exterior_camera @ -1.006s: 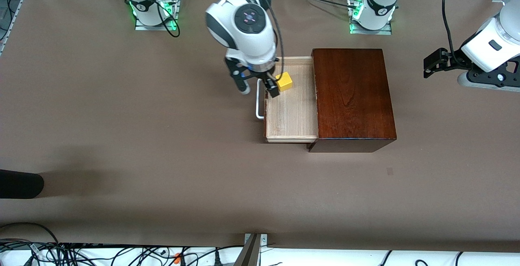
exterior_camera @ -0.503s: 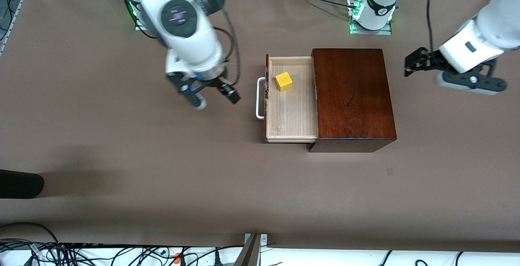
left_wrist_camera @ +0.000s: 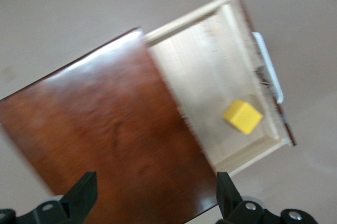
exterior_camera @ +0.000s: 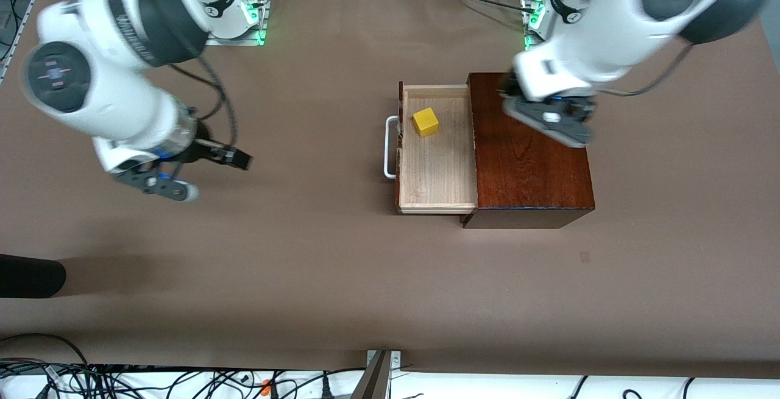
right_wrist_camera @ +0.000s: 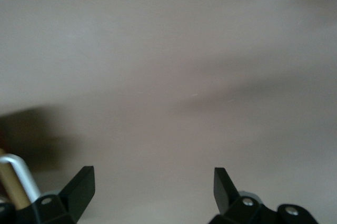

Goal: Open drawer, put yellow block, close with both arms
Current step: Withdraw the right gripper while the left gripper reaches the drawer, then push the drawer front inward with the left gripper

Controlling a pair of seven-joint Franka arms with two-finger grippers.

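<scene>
Our left gripper, jaws wide and empty, hangs over the box; below sits the yellow block in the open drawer. Our right gripper, equally wide and empty, hovers over bare tabletop. Rigid drawer should slide when pushed at its handle
</scene>
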